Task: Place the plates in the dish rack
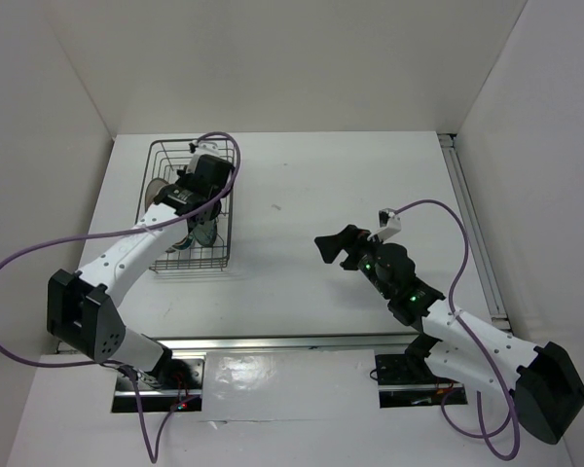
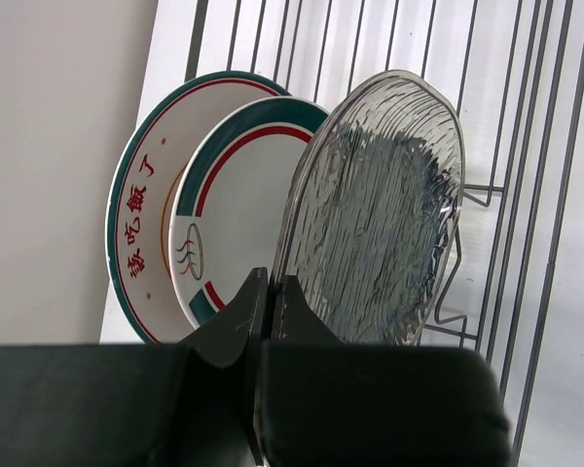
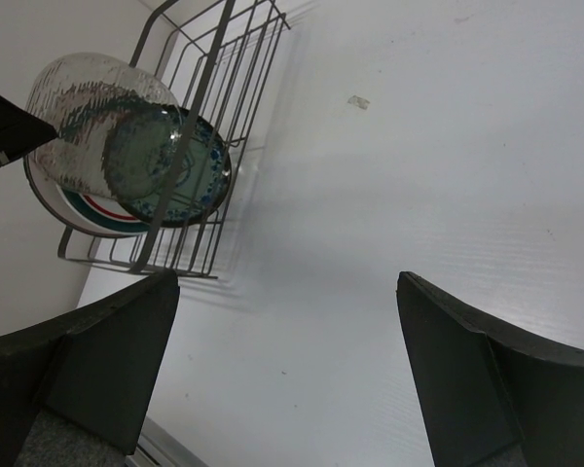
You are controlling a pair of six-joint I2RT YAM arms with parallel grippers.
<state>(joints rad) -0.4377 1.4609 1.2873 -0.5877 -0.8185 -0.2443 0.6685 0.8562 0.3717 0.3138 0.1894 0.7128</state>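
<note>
- The left end effector (image 2: 267,297) has its two fingers closed on the translucent plate; its tips sit at the lower centre of the left wrist view, at the bottom rim of the translucent plate (image 2: 389,204)
- That ribbed translucent plate stands on edge in the dish rack (image 1: 230,229), leaning against a wire divider
- Left of it in the same view stand a white plate with teal and red bands (image 2: 236,199) and, behind that, a white plate with red characters (image 2: 134,226), both on edge and overlapping
- From above, the left end effector (image 1: 202,190) hangs over the rack at the upper left of the counter (image 1: 321,175)
- The right end effector (image 3: 287,375) is spread wide and holds nothing, its fingers at the two lower corners of its view
- It hovers mid-counter, well apart from the rack
- Its camera shows a teal-blue patterned plate (image 3: 180,175) in the rack, overlapping the translucent one
</note>
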